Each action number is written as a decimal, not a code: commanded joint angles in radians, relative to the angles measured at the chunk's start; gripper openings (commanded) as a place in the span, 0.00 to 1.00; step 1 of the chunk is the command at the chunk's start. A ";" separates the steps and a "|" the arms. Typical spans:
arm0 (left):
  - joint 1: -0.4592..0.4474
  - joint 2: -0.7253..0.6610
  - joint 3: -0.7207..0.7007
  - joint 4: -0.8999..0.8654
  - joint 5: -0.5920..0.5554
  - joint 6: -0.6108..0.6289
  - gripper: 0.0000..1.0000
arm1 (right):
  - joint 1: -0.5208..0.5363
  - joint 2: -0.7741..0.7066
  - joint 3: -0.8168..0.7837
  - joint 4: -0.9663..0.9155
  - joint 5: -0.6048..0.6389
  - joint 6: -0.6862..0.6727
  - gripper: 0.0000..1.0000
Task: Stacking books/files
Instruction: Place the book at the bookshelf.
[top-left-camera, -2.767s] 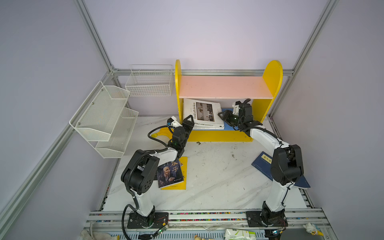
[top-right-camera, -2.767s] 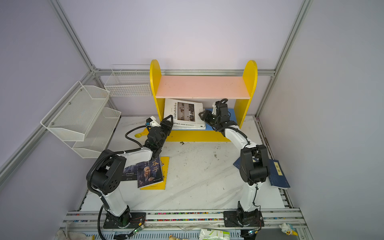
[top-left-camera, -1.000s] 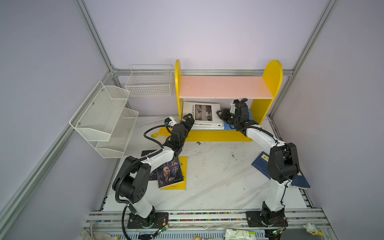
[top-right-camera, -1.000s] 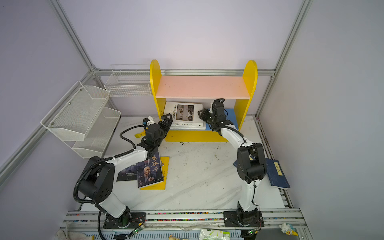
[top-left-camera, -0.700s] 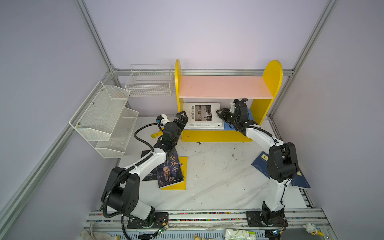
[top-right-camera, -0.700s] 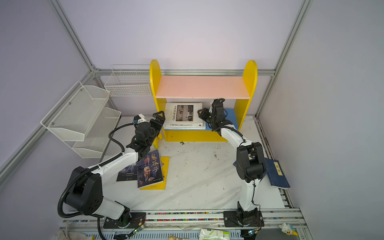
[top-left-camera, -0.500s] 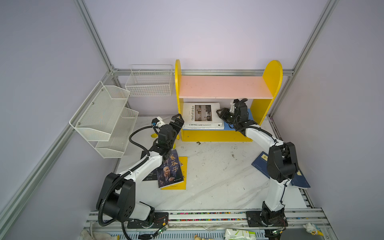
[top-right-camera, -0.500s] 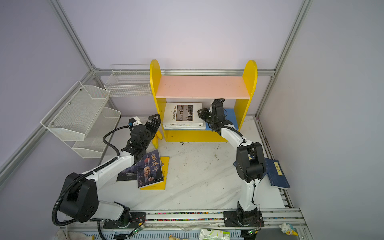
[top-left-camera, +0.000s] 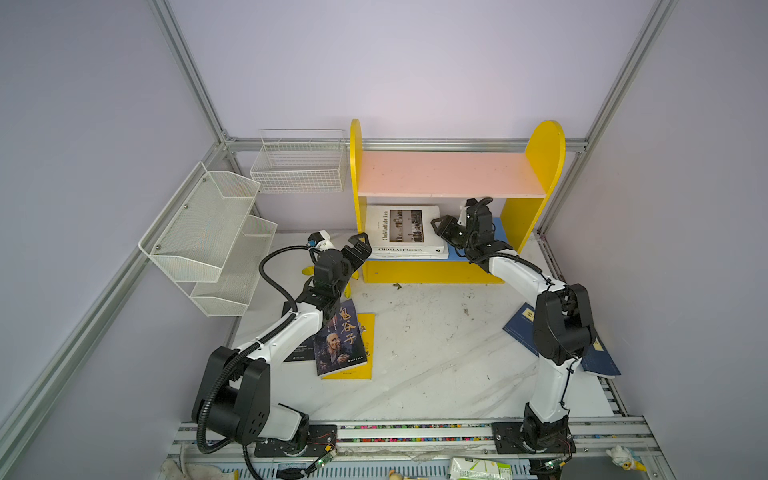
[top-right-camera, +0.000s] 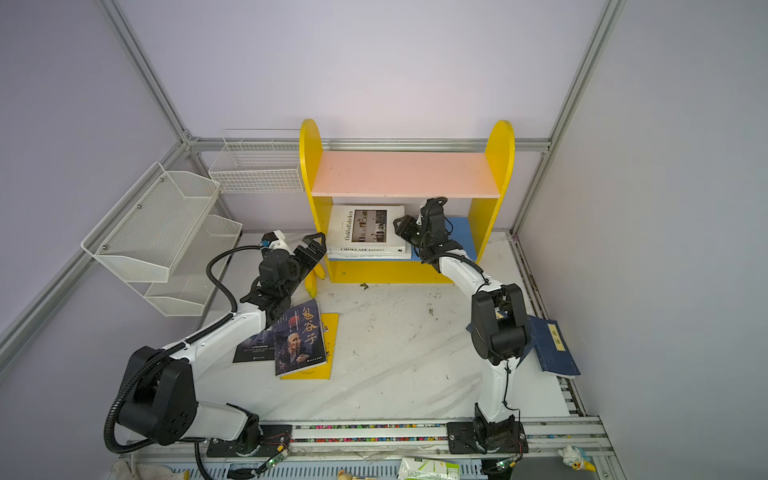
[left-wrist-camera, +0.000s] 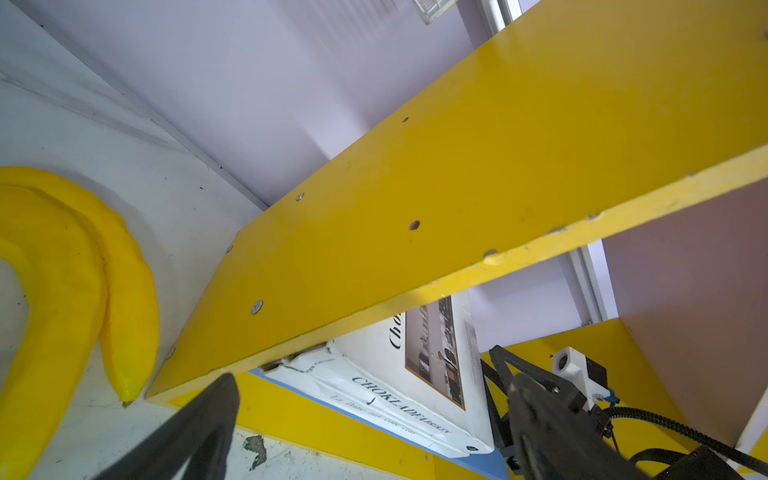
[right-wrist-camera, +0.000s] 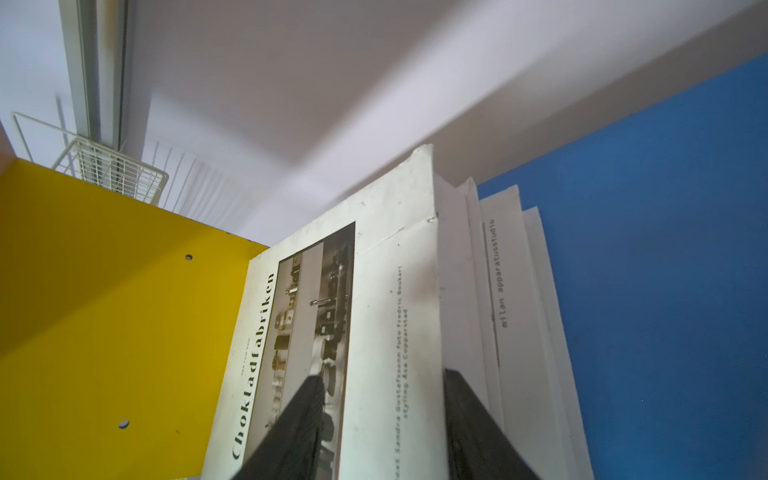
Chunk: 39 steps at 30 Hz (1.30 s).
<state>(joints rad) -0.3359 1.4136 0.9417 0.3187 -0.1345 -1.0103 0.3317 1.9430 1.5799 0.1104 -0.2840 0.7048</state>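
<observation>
The white Chokladfabriken book (top-left-camera: 399, 226) lies on the lower level of the yellow shelf (top-left-camera: 432, 272). The right pincer (top-left-camera: 438, 228) straddles its edge, but I cannot tell whether it grips. The left pincer (top-left-camera: 360, 246) hangs wide open and empty beside the shelf.

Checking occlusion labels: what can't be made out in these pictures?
- Black book: top views, mostly under left arm and portrait book.
- Yellow book: only an edge shows under portrait book.
- Navy books: top views, partly behind right arm.
- Right end effector: right wrist view, fingers cover the contact; grip on white book unclear.
</observation>
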 joint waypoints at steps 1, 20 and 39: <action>0.015 -0.064 -0.047 0.031 0.000 0.041 1.00 | 0.025 0.005 0.036 0.025 0.000 -0.017 0.56; 0.041 -0.220 -0.068 -0.153 0.035 0.184 1.00 | 0.026 -0.203 0.038 -0.113 0.278 -0.214 0.86; 0.099 -0.679 -0.438 -0.764 -0.037 0.150 1.00 | 0.539 -0.466 -0.495 -0.029 0.289 -0.102 0.84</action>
<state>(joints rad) -0.2481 0.7906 0.5781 -0.3576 -0.1513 -0.8318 0.8196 1.4223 1.1427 0.0341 -0.0055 0.5419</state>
